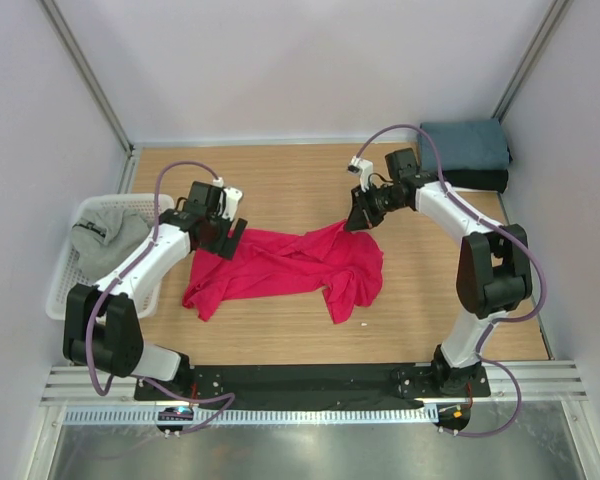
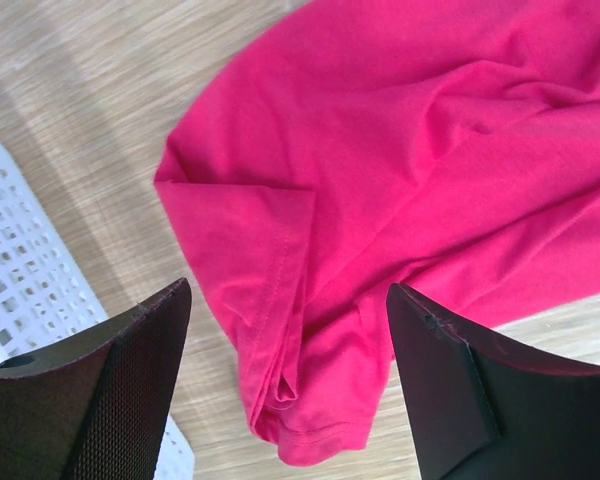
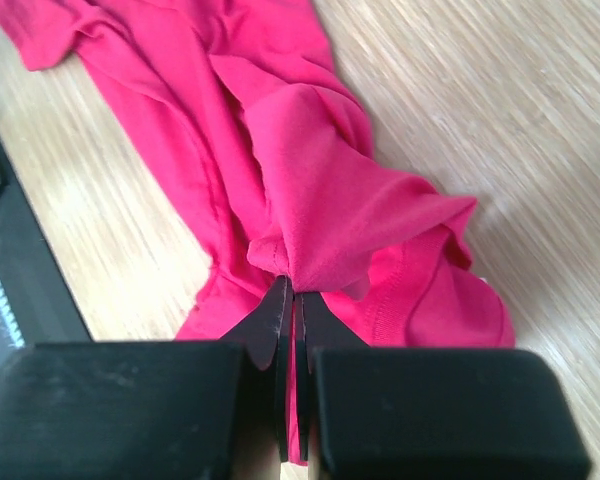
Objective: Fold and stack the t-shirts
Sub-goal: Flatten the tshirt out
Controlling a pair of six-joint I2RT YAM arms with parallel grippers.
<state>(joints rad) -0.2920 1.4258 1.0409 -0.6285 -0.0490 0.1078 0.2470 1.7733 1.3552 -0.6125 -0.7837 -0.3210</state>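
Note:
A crimson-red t-shirt [image 1: 285,268] lies crumpled in the middle of the wooden table. My right gripper [image 1: 355,222] is shut on a pinch of its upper right edge, and the right wrist view shows red cloth [image 3: 320,190] bunched at the closed fingertips [image 3: 280,305]. My left gripper [image 1: 226,240] hangs open over the shirt's left end. In the left wrist view a sleeve [image 2: 280,300] lies between the spread fingers [image 2: 140,350] without touching them. A light grey t-shirt [image 1: 108,238] with a dark mark sits in the basket. A slate-blue t-shirt [image 1: 465,145] lies folded on a black one [image 1: 480,181] at the back right.
A white plastic mesh basket [image 1: 65,290] stands at the left edge of the table, close to my left arm. Pale walls close in the back and both sides. A black base strip [image 1: 310,380] runs along the near edge.

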